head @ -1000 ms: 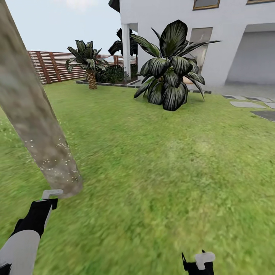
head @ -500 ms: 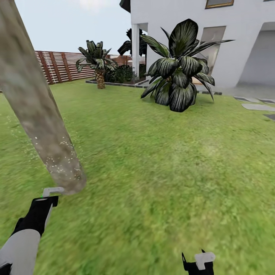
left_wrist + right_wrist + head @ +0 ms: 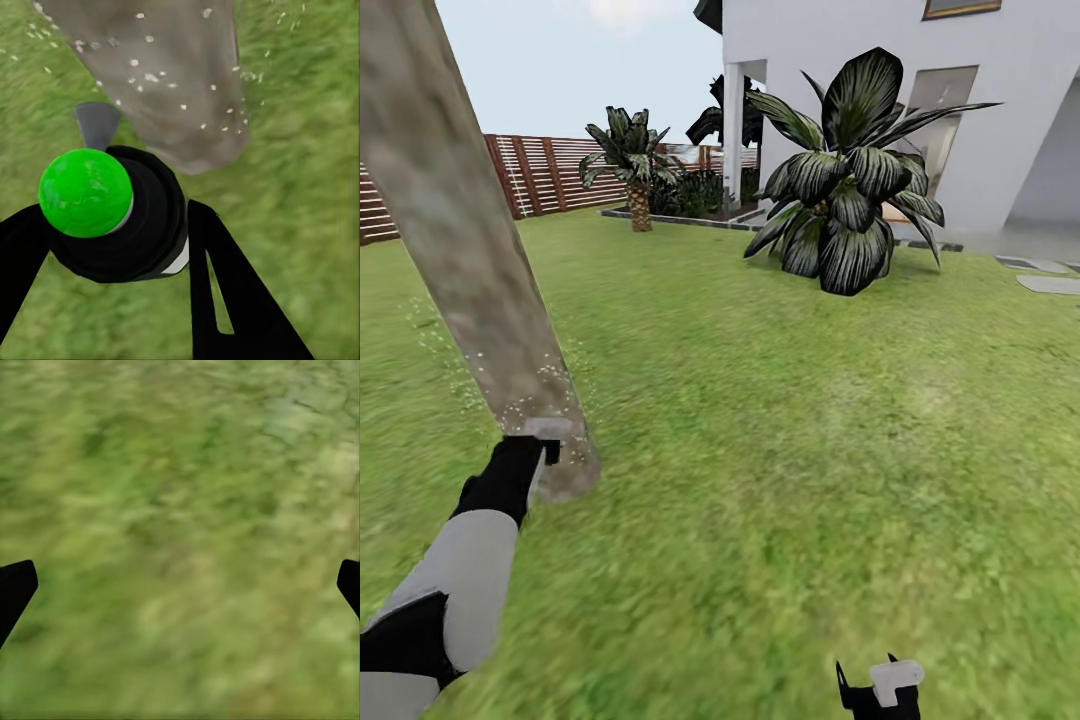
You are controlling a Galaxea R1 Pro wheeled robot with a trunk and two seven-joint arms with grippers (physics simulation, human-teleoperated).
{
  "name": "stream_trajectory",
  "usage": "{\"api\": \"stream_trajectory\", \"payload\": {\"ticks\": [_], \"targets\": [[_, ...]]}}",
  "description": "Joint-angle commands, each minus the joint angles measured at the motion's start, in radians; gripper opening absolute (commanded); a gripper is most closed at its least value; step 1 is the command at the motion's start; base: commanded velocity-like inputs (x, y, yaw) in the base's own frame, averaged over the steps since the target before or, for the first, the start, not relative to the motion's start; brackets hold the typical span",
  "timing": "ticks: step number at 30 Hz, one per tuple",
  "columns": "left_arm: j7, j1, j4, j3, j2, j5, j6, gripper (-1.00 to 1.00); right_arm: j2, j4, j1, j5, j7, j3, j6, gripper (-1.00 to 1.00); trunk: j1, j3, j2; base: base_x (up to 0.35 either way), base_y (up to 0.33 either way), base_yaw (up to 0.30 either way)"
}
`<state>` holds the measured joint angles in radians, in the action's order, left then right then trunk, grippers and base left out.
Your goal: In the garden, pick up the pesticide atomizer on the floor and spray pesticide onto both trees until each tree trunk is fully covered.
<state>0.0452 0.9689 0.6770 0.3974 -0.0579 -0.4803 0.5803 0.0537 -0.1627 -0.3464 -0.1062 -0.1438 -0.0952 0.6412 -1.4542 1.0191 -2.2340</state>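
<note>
Head view: spray bottle (image 3: 535,432) already off the lawn (image 3: 780,420), carried in the left claw (image 3: 528,447) right at the foot of the near tree trunk (image 3: 470,260); white specks dotted over the lower trunk and the grass beside it, so spraying looks begun here, though coverage seems thin higher up; second tree judged not yet treated. Left arm stretched forward and low toward the trunk base; right claw (image 3: 878,688) hanging low at the frame's lower edge.

Left wrist view: left claw (image 3: 112,225) pinching the bottle (image 3: 112,214), black fingers (image 3: 225,285) on either side, grey nozzle aimed at the speckled trunk (image 3: 172,75).

Right wrist view: right claw (image 3: 180,585) spread wide, empty, over grass (image 3: 180,510).
</note>
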Motion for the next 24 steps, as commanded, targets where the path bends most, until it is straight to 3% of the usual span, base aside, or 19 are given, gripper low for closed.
{"api": "stream_trajectory", "payload": {"ticks": [1, 3, 5, 7, 16, 19, 21, 24], "targets": [[0.0, 0.014, 0.012, 0.003, -0.013, 0.003, 0.016, -1.0, 0.001, 0.0, 0.0, 0.0, 0.0, 0.0, 0.0, 1.0, 0.0, 0.0, 0.0, 0.0, 0.0, 0.0], [-0.001, 0.018, 0.024, 0.006, -0.039, 0.004, 0.028, -1.0, 0.001, 0.0, 0.0, 0.0, 0.0, 0.0, 0.0, 1.0, 0.0, 0.0, 0.0, 0.0, 0.0, 0.0], [-0.001, 0.017, 0.025, 0.009, -0.049, 0.003, 0.029, -1.0, 0.001, 0.0, 0.0, 0.0, 0.0, 0.0, 0.0, 1.0, 0.0, 0.0, 0.0, 0.0, 0.0, 0.0], [-0.002, 0.018, 0.025, 0.016, -0.08, 0.007, 0.031, -1.0, 0.002, 0.0, 0.0, 0.0, 0.0, 0.0, -0.001, 1.0, 0.0, 0.0, 0.0, 0.0, 0.0, 0.0], [-0.002, 0.057, 0.027, 0.006, -0.067, 0.006, 0.036, -1.0, 0.0, -0.001, 0.0, 0.0, 0.0, -0.001, -0.002, 1.0, 0.0, 0.0, 0.0, 0.0, 0.0, 0.063], [-0.002, 0.059, 0.026, 0.011, -0.08, 0.007, 0.036, -1.0, 0.0, -0.001, 0.0, 0.0, 0.0, 0.0, -0.002, 1.0, 0.0, 0.0, 0.0, 0.0, 0.0, 0.267], [-0.002, 0.056, 0.025, 0.015, -0.107, 0.007, 0.036, -1.0, 0.0, -0.001, 0.0, 0.0, 0.0, 0.0, -0.002, 1.0, 0.0, 0.0, 0.0, 0.0, 0.0, 0.277], [-0.003, 0.049, 0.023, 0.015, -0.11, 0.007, 0.036, -1.0, 0.0, -0.001, 0.0, 0.0, 0.0, 0.0, -0.002, 1.0, 0.0, 0.0, 0.0, 0.0, 0.0, 0.269]]}}
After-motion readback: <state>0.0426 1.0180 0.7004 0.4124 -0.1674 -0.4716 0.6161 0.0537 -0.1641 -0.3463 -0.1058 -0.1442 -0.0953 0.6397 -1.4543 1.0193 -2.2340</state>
